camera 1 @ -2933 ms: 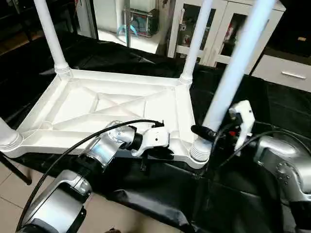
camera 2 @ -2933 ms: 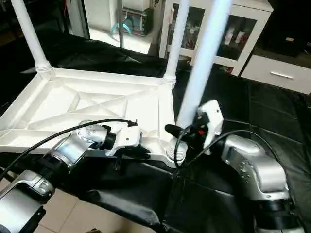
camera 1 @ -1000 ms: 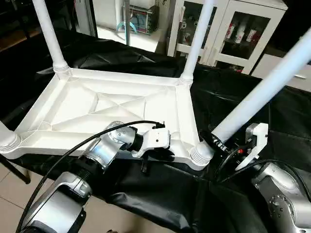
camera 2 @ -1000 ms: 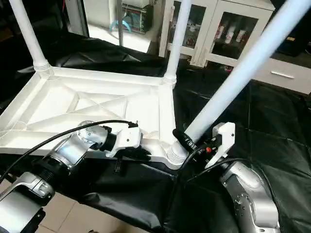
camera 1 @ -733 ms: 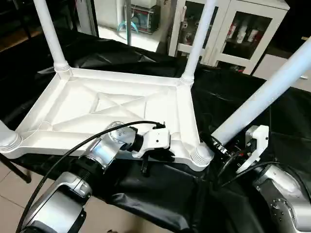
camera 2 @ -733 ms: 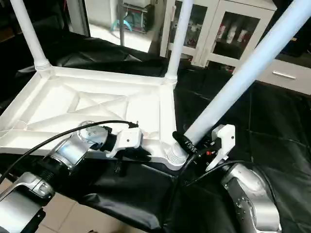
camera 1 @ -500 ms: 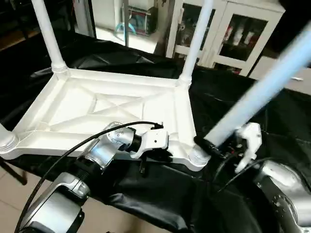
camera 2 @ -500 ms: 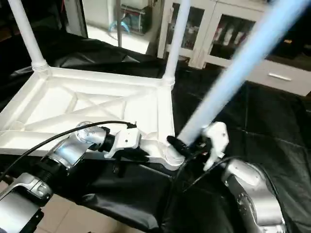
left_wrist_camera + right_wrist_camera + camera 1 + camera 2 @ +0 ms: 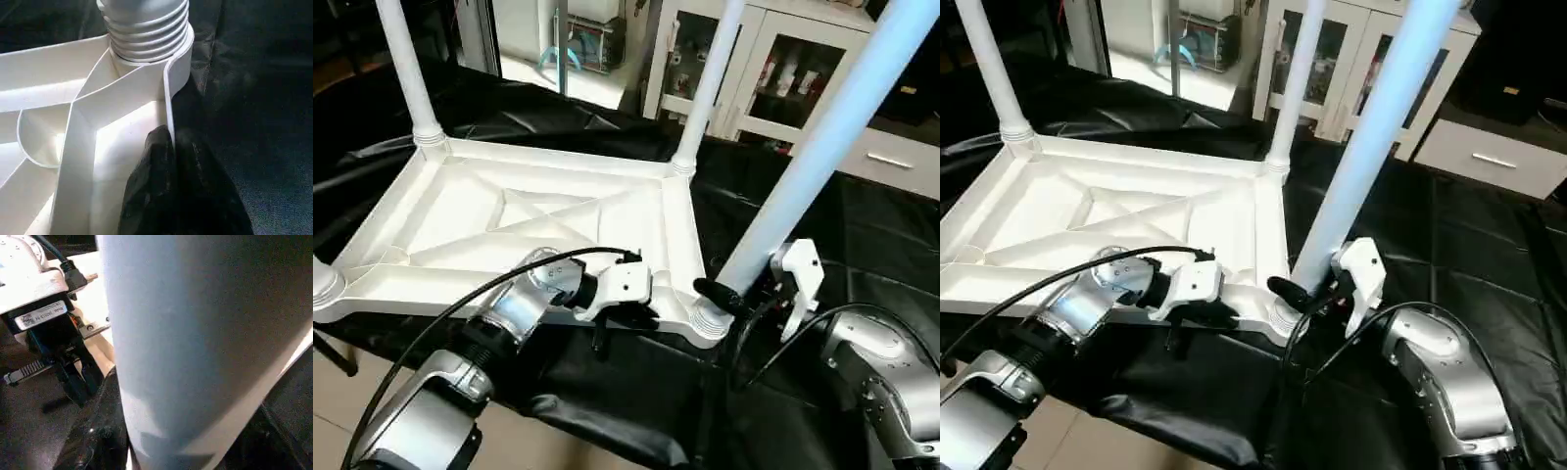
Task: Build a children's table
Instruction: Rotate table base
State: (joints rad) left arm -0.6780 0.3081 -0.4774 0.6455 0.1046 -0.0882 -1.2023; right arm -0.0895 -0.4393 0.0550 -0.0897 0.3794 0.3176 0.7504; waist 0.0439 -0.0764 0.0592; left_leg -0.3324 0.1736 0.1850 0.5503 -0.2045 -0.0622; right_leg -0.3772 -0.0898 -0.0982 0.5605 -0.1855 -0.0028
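On the black-draped worktop (image 9: 862, 225) lay the upturned tabletop (image 9: 509, 225); left end effector (image 9: 625, 315) pinched its near rim, right end effector (image 9: 1307, 294) clasped the tilted leg (image 9: 1361, 147) at the corner socket (image 9: 707, 318).

A tabletop (image 9: 538, 230) lies upside down on a cloth-covered surface (image 9: 862, 225). Legs stand upright in its far-left (image 9: 406, 64) and far-right (image 9: 705, 83) corners, and a fourth corner sits at the near left edge. At the near-right corner socket (image 9: 705, 318) a leg (image 9: 822, 137) leans away to the right. The left gripper (image 9: 622, 318) sits at the near rim, just left of that socket; the right gripper (image 9: 729, 294) is at the leaning leg's base. Cabinets (image 9: 773, 59) stand behind.
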